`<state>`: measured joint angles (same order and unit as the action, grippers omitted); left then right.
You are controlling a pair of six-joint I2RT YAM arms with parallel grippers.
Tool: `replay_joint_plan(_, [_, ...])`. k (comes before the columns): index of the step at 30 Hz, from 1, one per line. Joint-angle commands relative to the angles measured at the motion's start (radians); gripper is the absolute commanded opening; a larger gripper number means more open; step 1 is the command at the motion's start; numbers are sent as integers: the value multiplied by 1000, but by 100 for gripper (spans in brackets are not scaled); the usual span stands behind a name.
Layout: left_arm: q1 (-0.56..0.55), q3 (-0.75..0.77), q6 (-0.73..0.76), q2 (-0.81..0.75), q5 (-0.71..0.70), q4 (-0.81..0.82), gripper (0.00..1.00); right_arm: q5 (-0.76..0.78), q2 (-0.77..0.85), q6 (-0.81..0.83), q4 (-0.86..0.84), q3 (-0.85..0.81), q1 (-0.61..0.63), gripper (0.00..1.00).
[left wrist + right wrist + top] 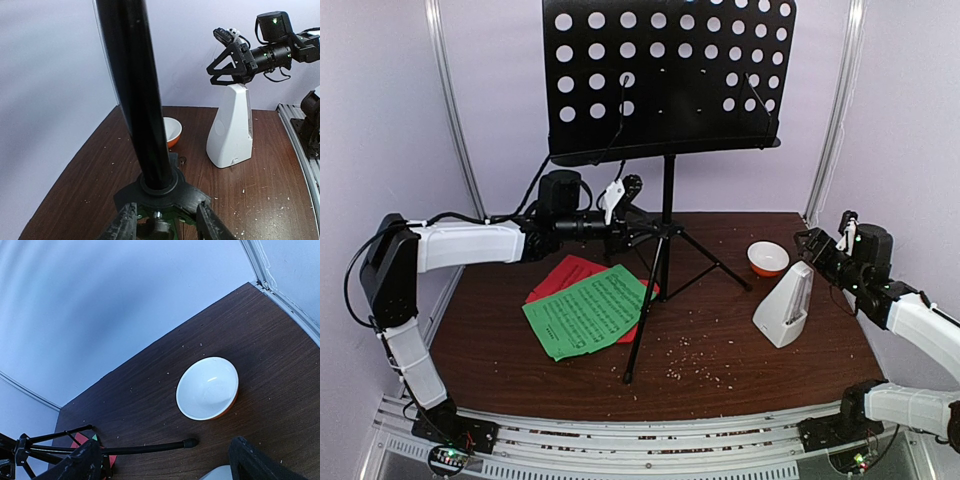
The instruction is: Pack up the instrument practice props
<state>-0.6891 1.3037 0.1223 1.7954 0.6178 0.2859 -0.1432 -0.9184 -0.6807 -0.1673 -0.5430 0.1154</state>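
Observation:
The black perforated music stand stands on its tripod legs mid-table. My left gripper reaches in from the left to the tripod hub. Its fingers stand open on either side of the hub, close to it; whether they touch it I cannot tell. A green music sheet lies flat over a red one beside the legs. The white pyramid metronome stands upright at the right. Just above its top hovers my right gripper, open and holding nothing.
A small orange-and-white bowl sits behind the metronome, near one tripod foot. Crumbs are scattered over the brown table. Pale walls close in the back and both sides. The stand's desk overhangs the table's middle.

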Motion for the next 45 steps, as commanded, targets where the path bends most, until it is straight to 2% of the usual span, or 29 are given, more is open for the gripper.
replay_joint_plan(1, [-4, 30, 3, 32, -30, 3, 43, -10, -5, 2, -19, 6, -5, 90])
replay_joint_plan(8, [-4, 26, -74, 46, -28, 52, 39, -15, -7, -2, -23, 8, -7, 90])
replay_joint_plan(18, [-5, 23, -281, 64, 12, 108, 24, -15, -1, -2, -24, 18, -6, 90])
replay_joint_plan(25, [-5, 25, -390, 45, -66, 31, 17, -16, 1, -3, -25, 20, -6, 90])
replay_joint_plan(30, [-4, 45, -521, 50, -96, -43, 17, -19, 2, -8, -33, 26, -6, 90])
replay_joint_plan(35, [-4, 46, -590, 53, -46, -34, 17, -24, 3, -8, -34, 26, -6, 90])
replay_joint_plan(39, [-3, 50, -556, 28, -24, 11, 19, -25, 9, -9, -32, 27, -6, 90])
replay_joint_plan(45, [-4, 50, -392, -24, 55, 70, 34, -23, 19, -5, -26, 26, -6, 90])
